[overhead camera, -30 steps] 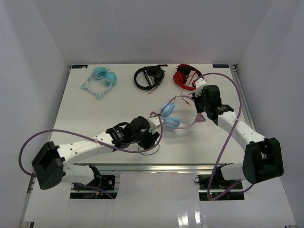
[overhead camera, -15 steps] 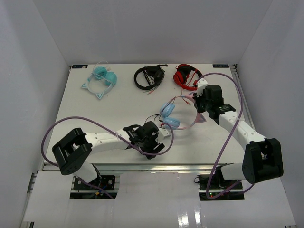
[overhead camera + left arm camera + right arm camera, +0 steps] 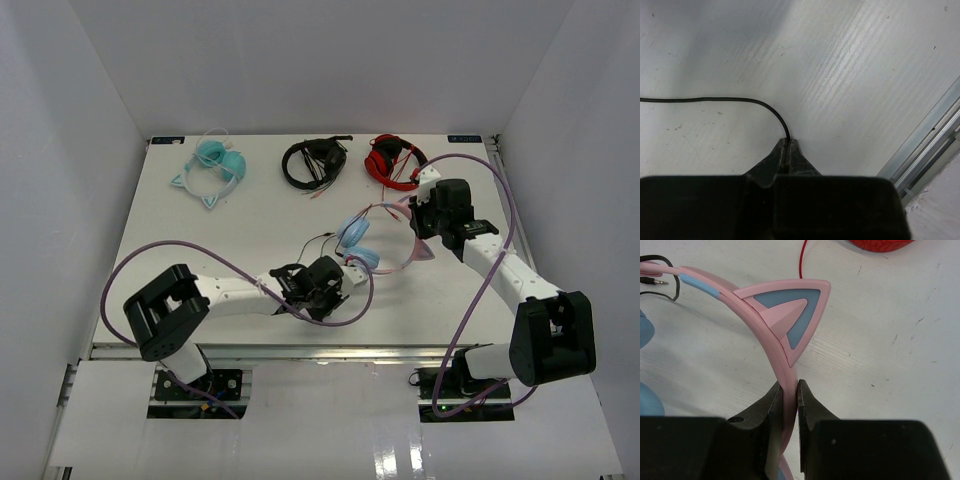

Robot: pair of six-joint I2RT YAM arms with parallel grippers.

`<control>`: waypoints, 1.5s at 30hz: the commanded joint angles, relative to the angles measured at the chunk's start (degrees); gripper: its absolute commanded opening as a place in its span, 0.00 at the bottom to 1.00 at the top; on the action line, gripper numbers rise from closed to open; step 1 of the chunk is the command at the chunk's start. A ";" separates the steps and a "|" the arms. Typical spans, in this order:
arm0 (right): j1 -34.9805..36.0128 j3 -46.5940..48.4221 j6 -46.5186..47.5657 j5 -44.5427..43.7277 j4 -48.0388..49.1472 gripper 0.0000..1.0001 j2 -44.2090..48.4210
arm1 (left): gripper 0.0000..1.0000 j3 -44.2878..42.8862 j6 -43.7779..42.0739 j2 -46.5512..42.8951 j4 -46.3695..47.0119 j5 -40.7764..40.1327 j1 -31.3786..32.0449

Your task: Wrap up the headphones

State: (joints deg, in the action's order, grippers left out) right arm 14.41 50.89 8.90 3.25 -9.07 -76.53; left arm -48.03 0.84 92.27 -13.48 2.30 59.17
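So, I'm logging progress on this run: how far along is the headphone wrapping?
Done: both grips are set, the right gripper shut on the pink headband, the left gripper shut on the thin dark cable. In hand: the cable, which trails loose across the table, no turns showing. Left: winding it round the headphones.

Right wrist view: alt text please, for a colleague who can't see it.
The right gripper is shut on the pink headband of the headphones, just beside the base of a pink-and-blue cat ear. A red cable and red headphones show at the top edge.
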 commanded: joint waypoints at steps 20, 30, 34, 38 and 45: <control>-0.52 17.01 -19.56 -3.82 -0.69 0.08 -8.51 | 0.00 -19.65 -3.74 -11.67 -26.37 6.76 7.23; 1.55 12.40 -16.98 -12.25 4.72 0.08 -8.29 | 0.00 -44.42 -7.53 -4.64 -33.56 5.81 7.40; 4.61 9.02 -12.06 -12.48 5.92 0.08 -8.00 | 0.00 -54.74 -10.13 0.94 -40.26 2.21 7.36; 5.63 4.80 3.63 -4.15 4.69 0.08 -4.12 | 0.00 -59.20 -13.82 2.48 -40.34 -6.06 4.95; 4.96 -5.72 13.17 18.27 3.88 0.08 10.04 | 0.00 -49.66 -18.28 1.22 -30.69 -8.20 -7.53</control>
State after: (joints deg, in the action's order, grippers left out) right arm 19.97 46.88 15.21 5.73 -8.77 -74.98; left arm -102.47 -13.24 94.51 -49.09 -2.09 58.05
